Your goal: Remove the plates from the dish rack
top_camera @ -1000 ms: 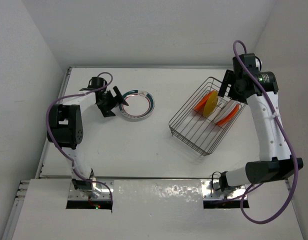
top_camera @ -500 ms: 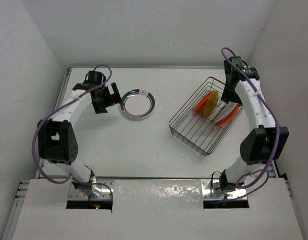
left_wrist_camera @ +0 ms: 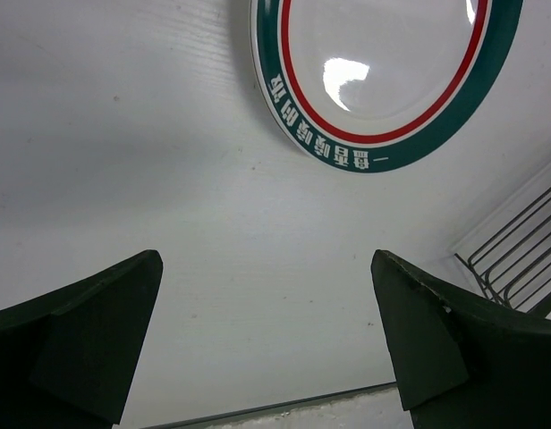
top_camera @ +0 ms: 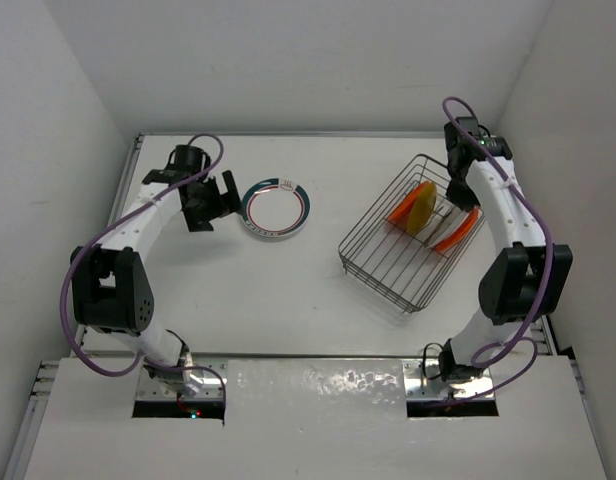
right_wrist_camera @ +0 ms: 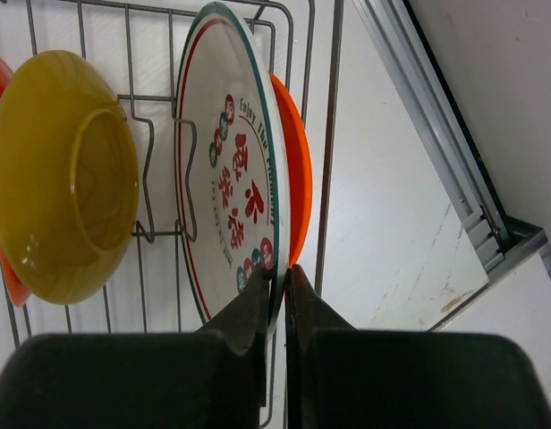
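The dish rack [top_camera: 388, 265] stands at the right of the table. In it stand an orange plate [top_camera: 400, 210], a yellow-olive plate [top_camera: 423, 207], a white plate with red characters [right_wrist_camera: 226, 170] and another orange plate [right_wrist_camera: 296, 170] right behind that. My right gripper [right_wrist_camera: 281, 277] reaches into the rack's far end, shut on the white plate's rim, one finger on each face. The green-and-red-ringed plate [top_camera: 275, 210] lies flat on the table at the left. My left gripper [top_camera: 216, 203] hovers just left of it, open and holding nothing.
The rack's wire wall [right_wrist_camera: 329, 134] runs close beside the right gripper's fingers. The table's right edge rail [right_wrist_camera: 454, 170] and the side wall lie just beyond. A corner of the rack [left_wrist_camera: 517, 259] shows in the left wrist view.
My right gripper has come down to the rack's far end and closed on the white plate's rim. The left arm has drawn back a little to the left of the ringed plate.
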`<state>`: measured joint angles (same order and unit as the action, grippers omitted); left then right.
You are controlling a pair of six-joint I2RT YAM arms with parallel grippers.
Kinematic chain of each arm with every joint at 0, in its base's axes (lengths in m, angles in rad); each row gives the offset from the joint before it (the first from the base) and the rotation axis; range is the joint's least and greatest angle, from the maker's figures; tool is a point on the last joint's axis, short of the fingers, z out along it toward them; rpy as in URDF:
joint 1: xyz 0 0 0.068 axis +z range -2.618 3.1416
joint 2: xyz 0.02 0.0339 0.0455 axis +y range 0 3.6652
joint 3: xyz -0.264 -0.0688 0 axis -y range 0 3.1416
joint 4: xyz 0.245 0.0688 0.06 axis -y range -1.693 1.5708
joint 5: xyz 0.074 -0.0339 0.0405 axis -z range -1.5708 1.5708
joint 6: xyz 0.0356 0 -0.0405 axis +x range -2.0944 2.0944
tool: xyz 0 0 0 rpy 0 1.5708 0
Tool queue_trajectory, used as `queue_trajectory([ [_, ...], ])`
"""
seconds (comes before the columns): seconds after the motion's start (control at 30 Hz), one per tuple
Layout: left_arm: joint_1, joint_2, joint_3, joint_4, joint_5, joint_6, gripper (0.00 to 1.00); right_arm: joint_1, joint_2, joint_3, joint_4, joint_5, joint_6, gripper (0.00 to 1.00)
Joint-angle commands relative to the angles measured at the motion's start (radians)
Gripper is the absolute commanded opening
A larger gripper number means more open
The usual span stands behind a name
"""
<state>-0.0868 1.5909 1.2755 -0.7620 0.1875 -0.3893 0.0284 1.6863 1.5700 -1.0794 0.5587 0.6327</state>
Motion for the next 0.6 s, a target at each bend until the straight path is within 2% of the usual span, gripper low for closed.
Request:
queue_trajectory([
  [0.0, -0.008, -0.014, 0.053, -0.005, 0.015, 0.012, 1.0, 0.001, -0.025, 0.07, -0.031, 0.032, 0.007, 0.0],
  [0.2, -0.008, -0.011, 0.102, -0.003, 0.023, -0.01, 1.0, 0.001, -0.062, 0.223, -0.125, 0.082, 0.001, 0.0],
  [0.37, -0.007, -0.002, 0.143, 0.001, 0.044, -0.023, 1.0, 0.001, -0.056, 0.421, -0.206, 0.101, -0.025, 0.0],
  [0.5, -0.008, -0.014, 0.166, 0.059, 0.176, -0.025, 1.0, 0.001, -0.069, 0.554, -0.234, 0.081, -0.062, 0.0],
  [0.53, -0.01, -0.023, 0.162, 0.141, 0.308, -0.029, 1.0, 0.001, -0.086, 0.542, -0.184, 0.045, -0.083, 0.0],
  [0.57, -0.016, -0.029, 0.156, 0.186, 0.367, -0.054, 1.0, 0.001, -0.112, 0.515, -0.134, -0.007, -0.097, 0.0],
])
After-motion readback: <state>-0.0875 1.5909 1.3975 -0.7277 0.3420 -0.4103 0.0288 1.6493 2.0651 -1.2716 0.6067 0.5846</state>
